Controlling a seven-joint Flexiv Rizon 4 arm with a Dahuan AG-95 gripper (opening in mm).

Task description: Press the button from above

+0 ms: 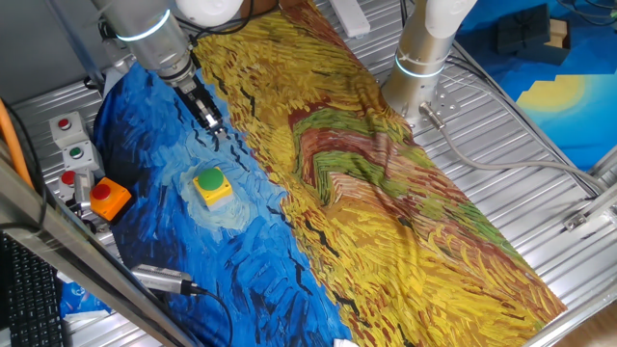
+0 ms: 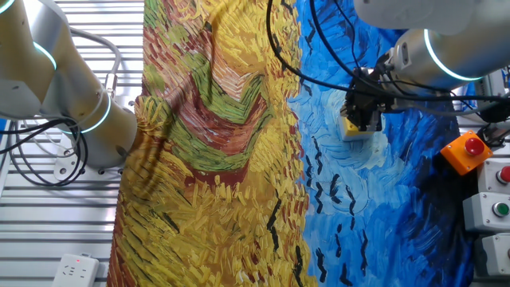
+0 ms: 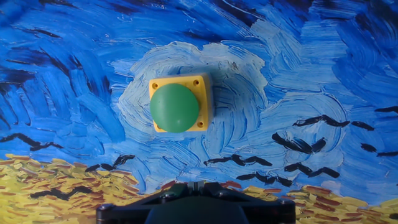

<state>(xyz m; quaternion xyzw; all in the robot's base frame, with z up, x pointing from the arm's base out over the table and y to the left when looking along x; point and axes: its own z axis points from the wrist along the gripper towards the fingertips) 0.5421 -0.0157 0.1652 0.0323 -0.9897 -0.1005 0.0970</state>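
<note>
Hand above painted cloth, apart from green button

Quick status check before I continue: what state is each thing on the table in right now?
green button: in its yellow box, not touched, not pressed as far as can be seen
gripper: in the air, up above the green button, touching nothing; finger state not visible
red button in orange box: untouched, at the cloth's edge
grey button boxes: untouched, off the cloth
painted cloth: spread over the table, wrinkled in the middle
</note>
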